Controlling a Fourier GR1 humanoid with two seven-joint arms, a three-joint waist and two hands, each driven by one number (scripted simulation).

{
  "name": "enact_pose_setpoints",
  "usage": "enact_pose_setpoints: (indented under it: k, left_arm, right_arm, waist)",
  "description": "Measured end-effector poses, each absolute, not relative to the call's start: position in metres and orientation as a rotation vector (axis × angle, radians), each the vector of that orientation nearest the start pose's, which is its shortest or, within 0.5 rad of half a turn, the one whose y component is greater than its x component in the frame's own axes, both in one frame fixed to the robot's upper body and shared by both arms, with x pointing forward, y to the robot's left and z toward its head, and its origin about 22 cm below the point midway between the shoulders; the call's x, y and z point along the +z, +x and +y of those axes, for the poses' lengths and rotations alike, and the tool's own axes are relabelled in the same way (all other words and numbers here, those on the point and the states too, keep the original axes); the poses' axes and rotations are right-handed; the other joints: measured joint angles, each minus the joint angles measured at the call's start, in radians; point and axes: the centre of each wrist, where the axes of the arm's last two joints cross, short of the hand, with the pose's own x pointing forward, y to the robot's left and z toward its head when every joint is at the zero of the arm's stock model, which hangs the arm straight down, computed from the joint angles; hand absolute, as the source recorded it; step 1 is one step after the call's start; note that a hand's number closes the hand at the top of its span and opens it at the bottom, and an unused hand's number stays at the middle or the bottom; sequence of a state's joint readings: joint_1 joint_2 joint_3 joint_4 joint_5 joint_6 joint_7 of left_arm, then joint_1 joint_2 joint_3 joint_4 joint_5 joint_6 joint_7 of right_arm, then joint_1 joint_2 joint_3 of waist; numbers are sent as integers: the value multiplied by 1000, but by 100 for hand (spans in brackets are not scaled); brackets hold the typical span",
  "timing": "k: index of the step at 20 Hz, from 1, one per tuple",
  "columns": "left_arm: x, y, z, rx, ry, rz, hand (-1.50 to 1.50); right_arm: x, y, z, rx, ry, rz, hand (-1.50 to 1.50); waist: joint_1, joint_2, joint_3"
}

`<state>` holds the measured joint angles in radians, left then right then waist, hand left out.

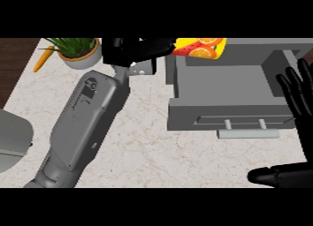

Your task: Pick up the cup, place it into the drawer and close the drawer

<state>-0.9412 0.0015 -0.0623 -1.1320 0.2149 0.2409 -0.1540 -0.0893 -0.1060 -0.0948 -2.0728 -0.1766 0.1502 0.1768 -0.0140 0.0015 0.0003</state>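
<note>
Fingers on my left hand (133,49) look curled on the cup (200,48). The cup shows just past my fingertips, bright with orange slices on it. It is up by the back left corner of the drawer (224,86), not down inside yet. I cannot tell if it hangs over the drawer or just behind it.

The drawer is pulled wide open. Its handle (247,132) is on the side near me, well apart from my left fingers. My right hand (306,106) rests at the right edge. Its fingers are straight and spread, hold nothing, and are just beside the drawer's right wall.

I think the picking up is done. What is left is to lower the cup into the drawer, let go, and push the front shut.

A plant (78,50) and a carrot (43,56) sit on the other side of my left fingers, away from the cup.
</note>
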Motion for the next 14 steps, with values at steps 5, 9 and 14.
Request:
enact_pose_setpoints:
  k: [5, 9, 14]
  left_arm:
    - [184, 403, 61, -93, -279, -2035, 150]
    - [178, 414, 48, -101, -255, -2007, 150]
    - [172, 424, 35, -109, -224, -1982, 150]
  right_arm:
    - [136, 218, -255, 142, 128, -1988, -150]
    - [137, 222, -254, 145, 142, -1990, -150]
    - [138, 226, -254, 144, 139, -1993, -150]
  waist:
    - [-4, 0, 0]
    - [-12, 3, 0]
    - [-22, 6, 0]
